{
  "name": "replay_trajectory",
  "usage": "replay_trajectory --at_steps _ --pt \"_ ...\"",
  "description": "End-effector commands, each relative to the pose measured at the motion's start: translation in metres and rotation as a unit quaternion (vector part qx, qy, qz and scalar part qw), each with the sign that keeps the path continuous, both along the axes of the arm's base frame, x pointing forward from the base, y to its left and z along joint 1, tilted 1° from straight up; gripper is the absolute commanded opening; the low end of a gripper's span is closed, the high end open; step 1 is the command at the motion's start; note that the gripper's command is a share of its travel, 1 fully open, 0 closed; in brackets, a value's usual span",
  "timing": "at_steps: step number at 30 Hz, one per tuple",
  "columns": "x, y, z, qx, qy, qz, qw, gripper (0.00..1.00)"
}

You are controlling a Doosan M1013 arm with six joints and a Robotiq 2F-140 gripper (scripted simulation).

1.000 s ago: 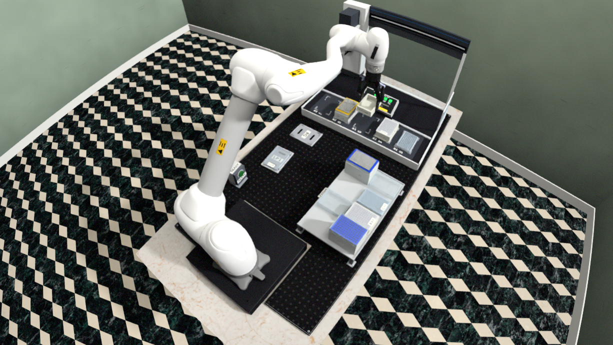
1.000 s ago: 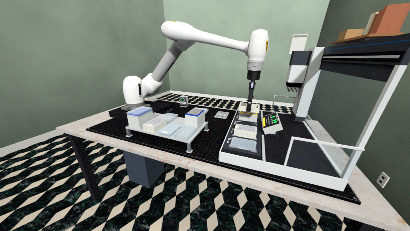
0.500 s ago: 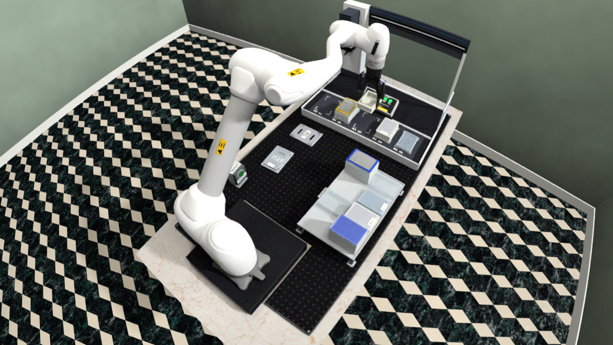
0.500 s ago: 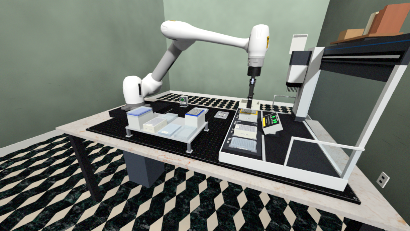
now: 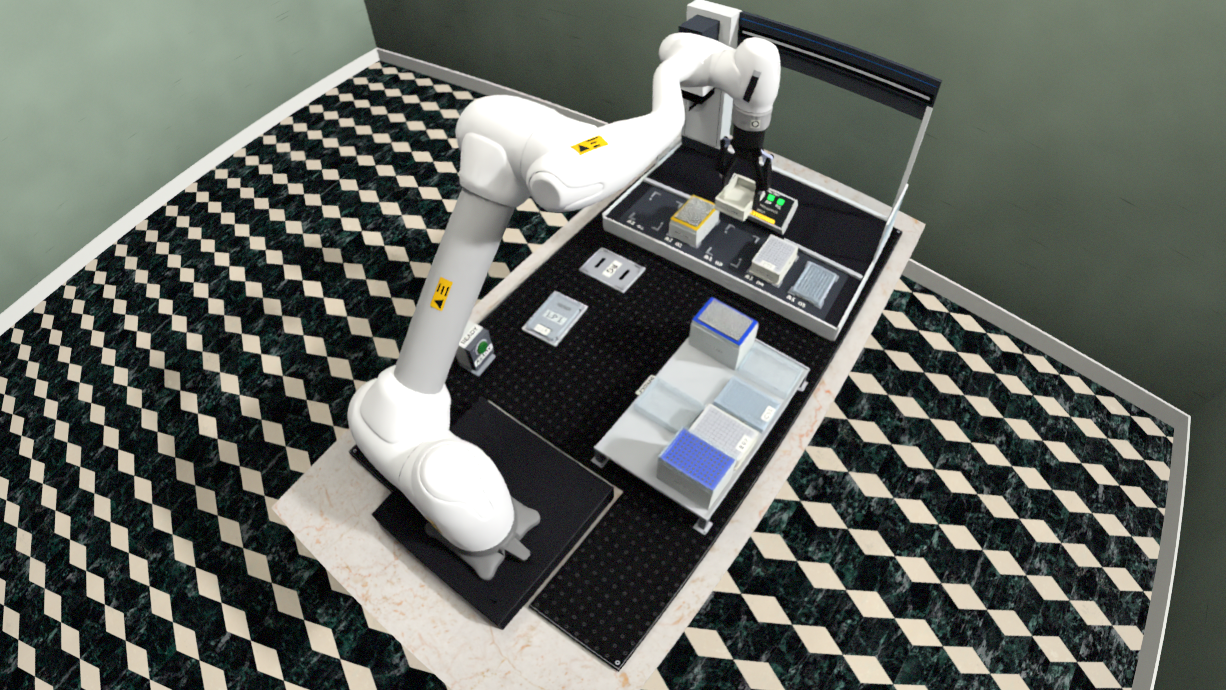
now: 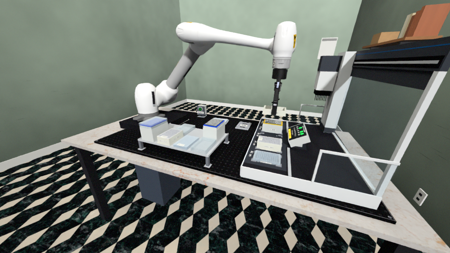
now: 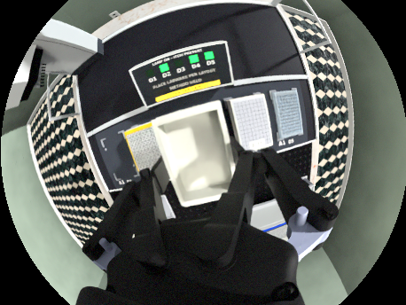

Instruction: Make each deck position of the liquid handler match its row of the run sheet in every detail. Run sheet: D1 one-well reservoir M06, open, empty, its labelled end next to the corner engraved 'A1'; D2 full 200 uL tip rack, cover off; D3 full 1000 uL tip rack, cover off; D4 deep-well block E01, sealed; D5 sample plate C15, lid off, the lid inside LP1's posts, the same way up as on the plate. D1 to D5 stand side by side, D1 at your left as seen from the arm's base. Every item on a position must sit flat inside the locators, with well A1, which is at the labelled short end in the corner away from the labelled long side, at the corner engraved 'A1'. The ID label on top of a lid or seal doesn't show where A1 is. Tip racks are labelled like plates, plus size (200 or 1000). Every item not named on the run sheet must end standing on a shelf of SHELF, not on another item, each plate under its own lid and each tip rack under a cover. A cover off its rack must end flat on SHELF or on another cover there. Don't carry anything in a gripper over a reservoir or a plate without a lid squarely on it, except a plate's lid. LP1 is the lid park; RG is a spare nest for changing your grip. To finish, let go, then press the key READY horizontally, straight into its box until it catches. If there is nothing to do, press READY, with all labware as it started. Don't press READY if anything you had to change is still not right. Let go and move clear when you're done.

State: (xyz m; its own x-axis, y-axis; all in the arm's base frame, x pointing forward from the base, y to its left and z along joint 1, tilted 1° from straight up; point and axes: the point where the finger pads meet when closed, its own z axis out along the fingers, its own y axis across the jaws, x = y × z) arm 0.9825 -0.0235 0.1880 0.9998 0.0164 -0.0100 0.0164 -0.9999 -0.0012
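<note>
My gripper [image 5: 744,186] is shut on a white, open, empty one-well reservoir [image 5: 736,198] and holds it above the deck, beside the yellow-rimmed tip rack [image 5: 693,218]. In the wrist view the reservoir [image 7: 195,156] sits between my fingers, with the yellow-rimmed rack [image 7: 142,147] to its left and the deep-well block [image 7: 250,121] and the clear sample plate [image 7: 287,112] to its right. The leftmost deck position [image 5: 639,208] holds nothing. The deep-well block [image 5: 774,259] and the plate [image 5: 813,282] stand on the two rightmost positions. I can read the labels D1 to D5 on the panel.
The status panel [image 5: 776,208] with green lights lies just behind the reservoir. The pipetting gantry [image 5: 831,54] spans the deck's back. SHELF [image 5: 707,402] holds a blue-rimmed rack [image 5: 724,330], a blue-covered rack [image 5: 696,458] and flat plates. LP1 [image 5: 555,318], RG [image 5: 615,273] and the READY key [image 5: 478,349] lie near the arm.
</note>
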Motion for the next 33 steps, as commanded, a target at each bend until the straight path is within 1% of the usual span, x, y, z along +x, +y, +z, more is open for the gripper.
replay_trajectory --at_steps 1,5,20,22,33 --pt "0.0 0.0 0.007 0.0 -0.001 0.0 1.0 0.1" --pt "0.0 0.0 0.01 0.0 -0.001 0.0 1.0 0.1" --pt "0.001 0.0 0.035 0.0 -0.001 0.0 1.0 0.1" --pt "0.001 0.0 0.035 0.0 -0.001 0.0 1.0 0.1" --pt "0.001 0.0 0.053 0.0 -0.001 0.0 1.0 0.1"
